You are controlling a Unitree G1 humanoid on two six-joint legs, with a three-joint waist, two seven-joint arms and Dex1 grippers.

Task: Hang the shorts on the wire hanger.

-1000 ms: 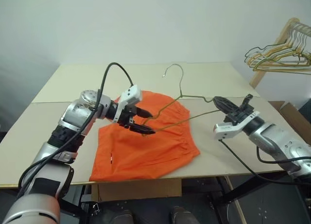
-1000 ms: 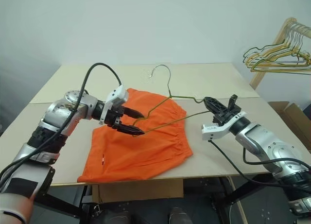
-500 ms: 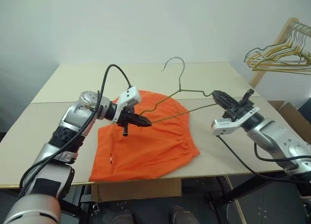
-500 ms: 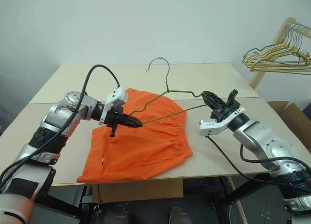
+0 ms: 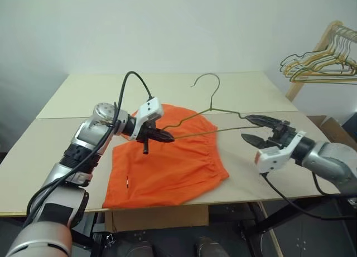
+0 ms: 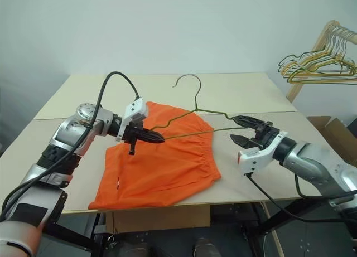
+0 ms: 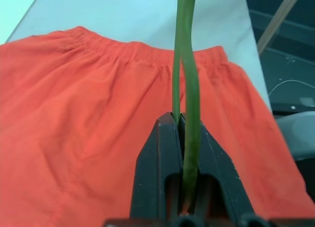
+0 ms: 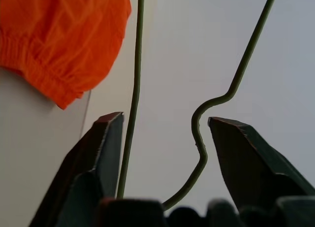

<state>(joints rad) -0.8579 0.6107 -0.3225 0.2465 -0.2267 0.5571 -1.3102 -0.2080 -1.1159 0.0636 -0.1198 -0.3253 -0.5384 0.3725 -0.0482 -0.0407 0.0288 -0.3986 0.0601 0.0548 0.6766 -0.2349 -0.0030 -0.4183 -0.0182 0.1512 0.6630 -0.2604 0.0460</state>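
Shorts [image 5: 167, 165]: bright orange, lying flat on the table [image 5: 56, 134] toward its front edge, gathered waistband toward the right arm; nothing threaded through them yet.
Wire hanger [image 5: 207, 115]: held off the table above the shorts, hook up and pointing toward the far wall, the triangle slanting between the two arms.
Left gripper [image 5: 164, 137]: jaws clenched on one end of the hanger; the left wrist view shows both wires of that corner pinched between the fingers.
Right gripper [image 5: 252, 130]: jaws released and spread, the opposite shoulder bend of the hanger lying loose between them, seemingly touching neither finger.
Step in hand: judged to be a regrip of the same hanger end by the right gripper, turning it while the left holds the hanger.
Doing it well: keep the left pinch firm, since thin wire can twist in a one-point hold; turn the right jaws around the free end without snagging the bend and close them on it again; then lift one waistband edge and feed the hanger under it.
Around: a wooden rack with a bunch of yellow and grey hangers [image 5: 318, 64] stands off the table's right far corner, well apart.
In the way: the cable [image 5: 134, 81] looping over the left arm sits near the hanger; the shorts lie flat, so the fabric gives little edge to pick up.
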